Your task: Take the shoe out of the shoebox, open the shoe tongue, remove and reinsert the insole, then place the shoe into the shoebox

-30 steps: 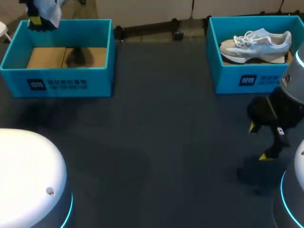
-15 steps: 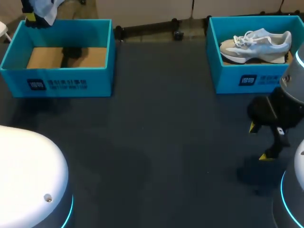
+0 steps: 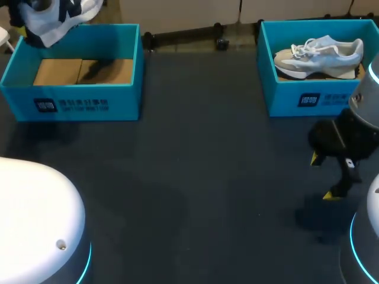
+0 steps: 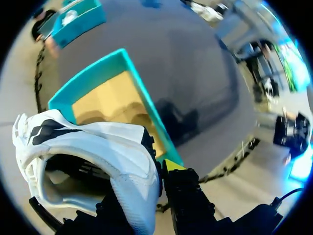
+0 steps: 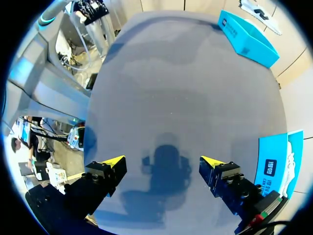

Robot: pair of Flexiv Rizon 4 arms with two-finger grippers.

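Note:
A white shoe [image 3: 56, 18] with black markings hangs above the far left corner of the left blue shoebox [image 3: 71, 103]. My left gripper [image 4: 155, 171] is shut on the shoe's [image 4: 88, 142] heel collar, one yellow fingertip outside it and the other hidden inside. Below the shoe the shoebox [image 4: 142, 93] shows only its bare cardboard floor [image 3: 59, 71]. My right gripper [image 3: 324, 177] stands open over the table at the right, in front of the right box. Nothing lies between its fingers [image 5: 161, 161].
A second blue shoebox [image 3: 308, 97] stands at the far right with a grey-white shoe [image 3: 320, 56] lying in it. Its corner [image 5: 271, 166] shows close beside my right gripper. Dark tabletop [image 3: 195, 177] stretches between the two boxes.
The shoe in my left gripper has swung and turned above the box's far left corner, and more of it shows. Its shadow in the box has shifted. The right arm has not moved.

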